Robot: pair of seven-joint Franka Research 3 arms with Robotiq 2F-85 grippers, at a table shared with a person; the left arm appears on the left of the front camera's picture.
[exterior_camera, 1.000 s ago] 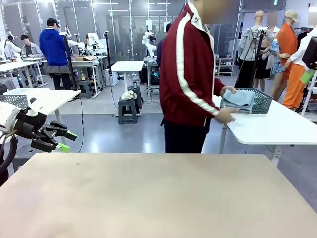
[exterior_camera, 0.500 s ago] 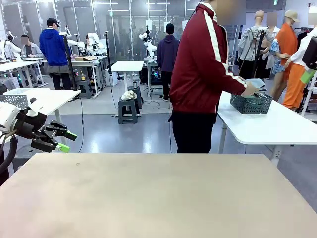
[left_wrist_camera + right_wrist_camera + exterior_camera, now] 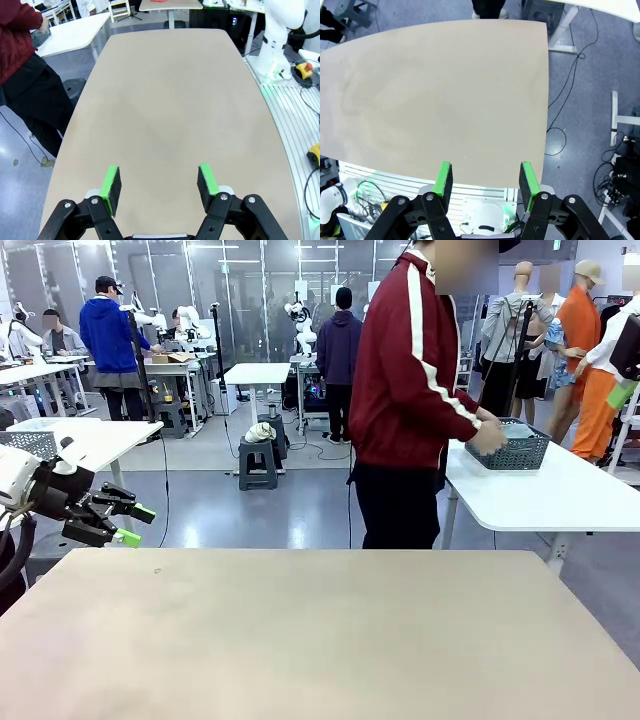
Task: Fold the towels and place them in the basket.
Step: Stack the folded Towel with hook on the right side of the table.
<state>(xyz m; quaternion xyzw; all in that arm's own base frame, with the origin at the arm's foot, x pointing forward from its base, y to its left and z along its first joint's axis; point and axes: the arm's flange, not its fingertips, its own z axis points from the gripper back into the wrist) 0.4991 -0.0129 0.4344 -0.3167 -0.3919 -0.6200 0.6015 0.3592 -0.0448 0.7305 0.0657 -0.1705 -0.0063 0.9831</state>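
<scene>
The left gripper (image 3: 159, 187) is released, its two green pads (image 3: 111, 184) standing wide apart with nothing between them. In the front view the left gripper (image 3: 133, 525) hangs off the far left corner of the beige table (image 3: 320, 640), above the grey floor, its fingers aimed toward the middle of the room. Ahead of this claw, in its wrist view, the beige table (image 3: 170, 110) stretches away bare, and to the left of its fingers stands a person in a dark red jacket (image 3: 17, 45) beside a white side table (image 3: 70, 32). Off to the right of the fingers rises the white base of the other arm (image 3: 277, 45).

The right gripper (image 3: 485, 180) is likewise released, green pads (image 3: 443, 180) parted and holding nothing. It hangs over the near edge of the beige table (image 3: 445, 95), looking down; beyond the pads lies the bare top, and past its right side cables trail over the grey floor (image 3: 585, 90).

Well away from both claws, across the table and to the right, the person (image 3: 410, 390) stands at a white side table (image 3: 540, 495), hand (image 3: 487, 435) at the rim of the dark grey mesh basket (image 3: 520, 450). A light blue towel (image 3: 518, 429) lies inside that basket, only its top edge visible.
</scene>
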